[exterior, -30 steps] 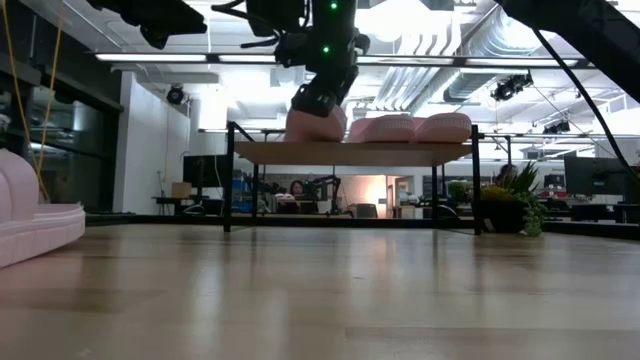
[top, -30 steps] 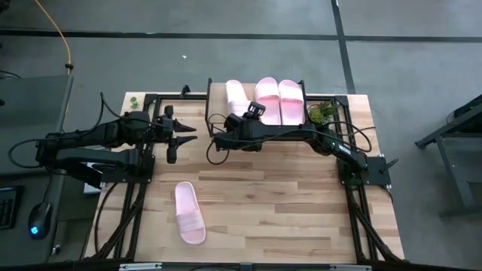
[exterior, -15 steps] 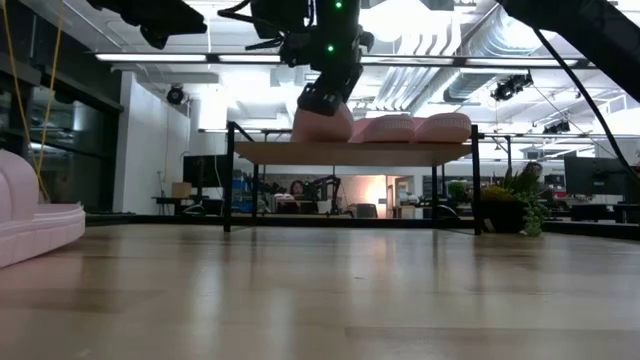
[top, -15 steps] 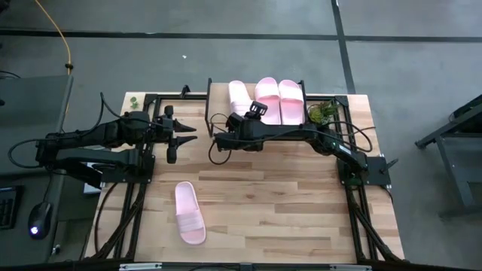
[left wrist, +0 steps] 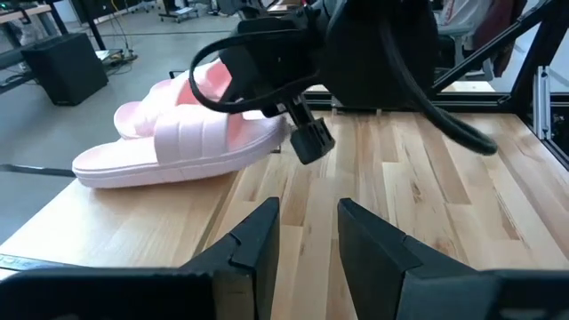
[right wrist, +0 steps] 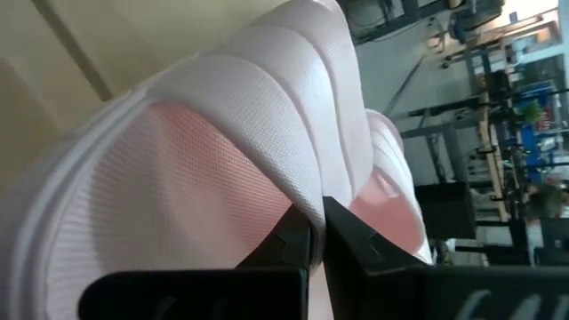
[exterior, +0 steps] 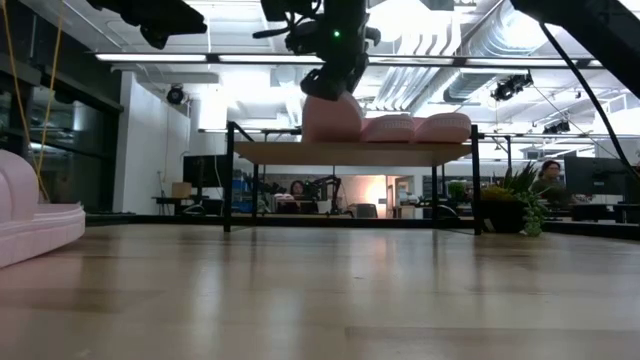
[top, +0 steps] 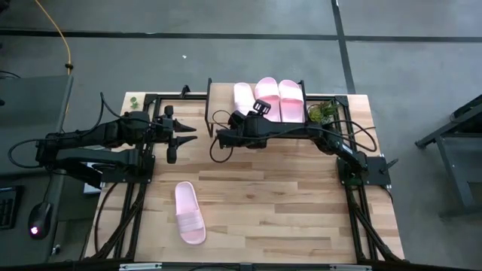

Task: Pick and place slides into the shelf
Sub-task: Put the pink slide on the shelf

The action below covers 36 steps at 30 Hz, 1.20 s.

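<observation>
Right gripper (top: pixel 242 115) is over the shelf (top: pixel 218 94) — fingers (right wrist: pixel 293 244) clenched on the ribbed strap of a slide (top: pixel 242 97), pinching it from both sides in the right wrist view. That slide sits at the left end of the row on the shelf top, just beside slide two (top: pixel 266 100), which touches slide three (top: pixel 291 101). In the low view the held slide (exterior: pixel 331 119) looks slightly higher than its two neighbours (exterior: pixel 392 128); can't tell if its sole is fully down on the plank.

Fourth slide (top: pixel 189 213) lies flat on the bench (top: pixel 286 196), well apart from the shelf, at the near-left area, long axis roughly front to back. Its edge shows at the far left of the low view (exterior: pixel 30 220).

Left gripper (top: pixel 183 135) hovers over the bench's left side, level with the shelf's front edge but clear of it — fingers (left wrist: pixel 253 244) released, gap visible between them, nothing held. Its wrist view looks across the bench at the right arm (left wrist: pixel 356 44) and the shelf slides (left wrist: pixel 182 142).

Small potted plant (top: pixel 322 113) sits just right of the shelf. A person (exterior: pixel 551 172) shows in the room behind, far right of the low view.
</observation>
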### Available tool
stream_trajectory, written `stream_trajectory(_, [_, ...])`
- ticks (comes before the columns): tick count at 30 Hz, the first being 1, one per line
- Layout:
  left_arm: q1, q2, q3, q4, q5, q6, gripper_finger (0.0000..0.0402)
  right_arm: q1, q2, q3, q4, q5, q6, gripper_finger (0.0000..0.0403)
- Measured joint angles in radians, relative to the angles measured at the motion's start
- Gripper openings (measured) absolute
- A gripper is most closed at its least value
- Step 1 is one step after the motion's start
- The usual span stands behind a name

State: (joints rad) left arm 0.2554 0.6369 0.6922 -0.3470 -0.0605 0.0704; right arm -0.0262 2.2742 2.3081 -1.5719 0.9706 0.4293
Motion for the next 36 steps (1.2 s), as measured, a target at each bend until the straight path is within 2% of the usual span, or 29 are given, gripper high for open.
stream_trajectory(14, [0.0,0.0,0.0,0.0,0.0,-0.008,0.0101,-0.01,0.0,0.0,0.0,0.008,0.027,0.0])
stream_trajectory(23, [0.0,0.0,0.0,0.0,0.0,-0.015,0.0101,-0.06,0.001,0.002,0.006,-0.058,0.008,0.0])
stream_trajectory(33, [0.0,0.0,0.0,0.0,0.0,-0.015,0.0101,-0.061,0.003,0.002,0.003,-0.065,-0.008,0.0001])
stream_trajectory(36, [0.0,0.0,0.0,0.0,0.0,-0.016,0.0101,-0.062,0.003,0.002,0.003,-0.082,-0.012,0.0012])
